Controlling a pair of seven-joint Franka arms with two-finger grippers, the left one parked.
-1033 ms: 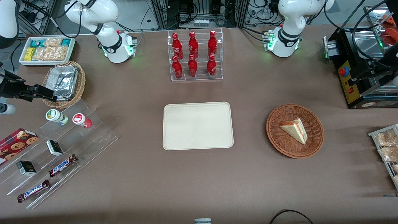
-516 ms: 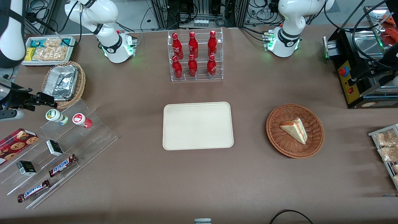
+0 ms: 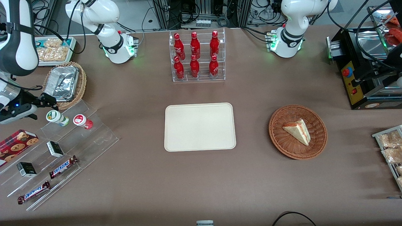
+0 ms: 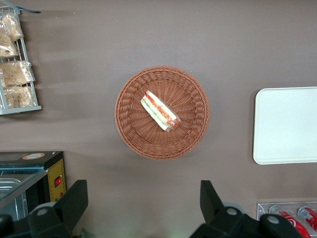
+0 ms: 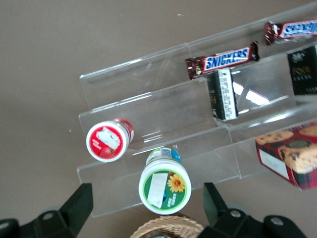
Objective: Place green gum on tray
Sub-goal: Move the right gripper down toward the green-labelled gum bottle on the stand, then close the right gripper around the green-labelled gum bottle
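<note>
Dropped closer over the green gum since a second ago: gripper, jaws spread wide, holding nothing. Stood upright on the clear stepped rack near the working arm's counter edge, touching nothing but its shelf. Lay bare mid-counter, amid open brown surface: tray.

My black gripper hangs open over the small green gum bottle with its white, green-and-orange-marked lid. Beside it stands the red-bodied bottle. The flat rectangular tray is plain cream.
</note>
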